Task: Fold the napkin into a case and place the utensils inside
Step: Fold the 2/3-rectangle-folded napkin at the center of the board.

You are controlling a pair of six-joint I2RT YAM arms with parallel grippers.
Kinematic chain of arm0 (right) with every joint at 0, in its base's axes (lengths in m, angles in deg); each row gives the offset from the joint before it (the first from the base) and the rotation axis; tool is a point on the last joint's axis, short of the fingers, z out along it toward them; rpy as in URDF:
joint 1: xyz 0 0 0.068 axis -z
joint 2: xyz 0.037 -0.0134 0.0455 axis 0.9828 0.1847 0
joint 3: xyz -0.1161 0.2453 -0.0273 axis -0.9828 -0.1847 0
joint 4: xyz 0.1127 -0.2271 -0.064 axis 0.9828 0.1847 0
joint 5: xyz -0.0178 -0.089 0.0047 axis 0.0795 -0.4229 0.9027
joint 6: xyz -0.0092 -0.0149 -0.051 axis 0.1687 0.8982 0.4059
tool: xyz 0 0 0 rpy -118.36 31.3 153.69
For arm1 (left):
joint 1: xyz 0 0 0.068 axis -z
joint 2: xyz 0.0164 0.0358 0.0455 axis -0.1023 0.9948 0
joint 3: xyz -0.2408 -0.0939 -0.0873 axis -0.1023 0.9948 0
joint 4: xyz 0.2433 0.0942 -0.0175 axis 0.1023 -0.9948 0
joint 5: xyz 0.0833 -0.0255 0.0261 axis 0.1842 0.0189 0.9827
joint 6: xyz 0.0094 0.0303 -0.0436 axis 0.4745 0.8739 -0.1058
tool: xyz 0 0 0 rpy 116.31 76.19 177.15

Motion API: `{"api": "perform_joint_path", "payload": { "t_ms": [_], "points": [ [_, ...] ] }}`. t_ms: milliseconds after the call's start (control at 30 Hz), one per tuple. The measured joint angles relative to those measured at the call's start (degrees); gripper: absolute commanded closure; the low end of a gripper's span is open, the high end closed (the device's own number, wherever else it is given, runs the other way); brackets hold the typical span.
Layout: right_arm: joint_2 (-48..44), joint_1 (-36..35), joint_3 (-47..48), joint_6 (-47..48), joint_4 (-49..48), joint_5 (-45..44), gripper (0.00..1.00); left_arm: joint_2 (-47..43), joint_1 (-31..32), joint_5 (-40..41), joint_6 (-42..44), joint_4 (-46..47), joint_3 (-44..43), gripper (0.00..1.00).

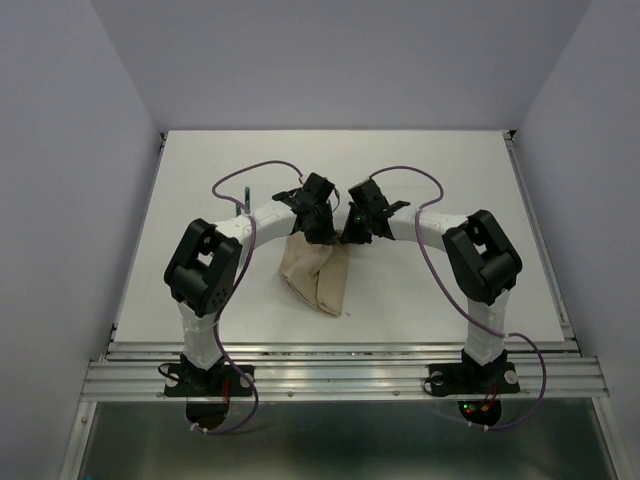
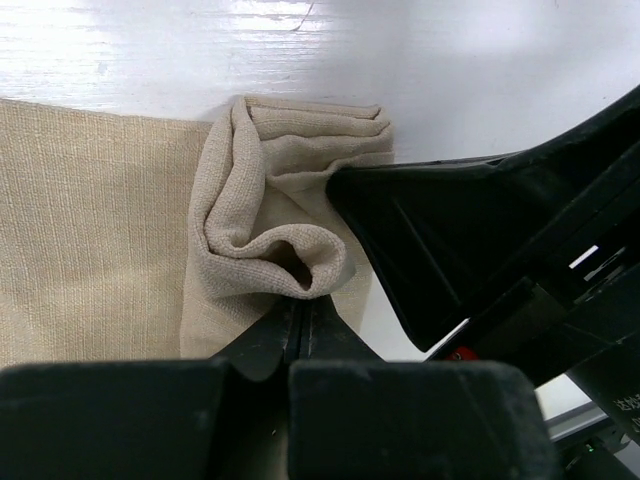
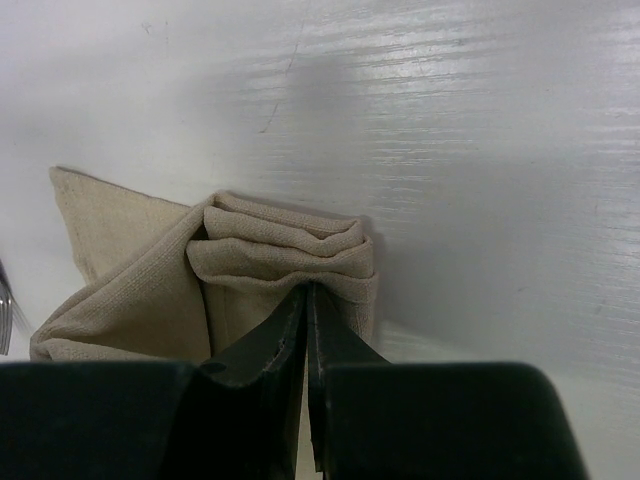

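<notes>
Closed left gripper (image 2: 303, 312) and right gripper (image 3: 308, 300) are clamped on the far end of the napkin (image 1: 316, 280), centred on the table (image 1: 450, 180); soft and limp, it is judged best taken through stacked folds.

We can read no text, number or brand; one small pale mark (image 2: 626, 407) in the left wrist view is too blurred.
</notes>
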Motion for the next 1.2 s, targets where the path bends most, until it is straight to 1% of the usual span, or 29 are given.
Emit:
{"api": "perform_joint_path", "payload": {
  "t_ms": [300, 333, 367, 400, 433, 500, 533, 567, 633, 667, 700, 833, 967, 1200],
  "points": [
    [0.00, 0.02, -0.13, -0.63, -0.22, 0.00, 0.91, -0.09, 0.13, 0.22, -0.13, 0.98, 1.01, 1.00],
    [0.00, 0.02, -0.13, -0.61, -0.22, 0.00, 0.91, -0.24, 0.20, 0.24, -0.15, 1.31, 1.46, 0.99],
    [0.00, 0.02, -0.13, -0.61, -0.22, 0.02, 0.91, -0.61, 0.24, 0.26, -0.15, 1.42, 2.34, 0.97],
    [0.00, 0.02, -0.13, -0.61, -0.22, 0.02, 0.91, -0.98, 0.24, 0.31, -0.15, 1.62, 3.08, 0.90],
    [0.00, 0.02, -0.13, -0.61, -0.22, 0.00, 0.91, -1.75, 0.26, 0.42, -0.15, 1.79, 4.26, 0.87],
    [0.00, 0.02, -0.13, -0.61, -0.22, 0.00, 0.91, -3.19, 0.26, 0.57, -0.28, 1.95, 6.03, 0.78],
    [0.00, 0.02, -0.13, -0.61, -0.22, 0.00, 0.91, -4.20, 0.26, 0.79, -0.37, 1.90, 6.97, 0.72],
    [0.00, 0.02, -0.13, -0.61, -0.22, 0.02, 0.91, -5.14, 0.24, 0.96, -0.37, 1.88, 7.85, 0.58],
    [0.00, 0.02, -0.13, -0.61, -0.22, 0.02, 0.91, -6.51, 0.26, 1.27, -0.20, 2.21, 9.01, 0.45],
    [0.00, 0.02, -0.13, -0.59, -0.22, 0.02, 0.91, -7.26, 0.26, 1.40, -0.52, 2.40, 9.77, 0.33],
    [0.00, 0.02, -0.15, -0.61, -0.22, 0.02, 0.91, -7.80, 0.26, 1.57, -0.39, 2.32, 10.16, 0.29],
    [0.00, 0.02, -0.13, -0.59, -0.22, 0.02, 0.91, -8.39, 0.22, 2.84, -0.50, 2.14, 10.36, 0.29],
    [0.00, 0.02, -0.13, -0.57, -0.22, 0.02, 0.91, -8.46, -1.46, 3.87, -0.39, 1.31, 10.34, 0.33],
    [0.00, 0.02, -0.13, -0.42, -0.22, 0.04, 0.91, -8.52, -10.67, 5.70, -0.13, 1.20, 10.34, 0.33]
  ]
}}
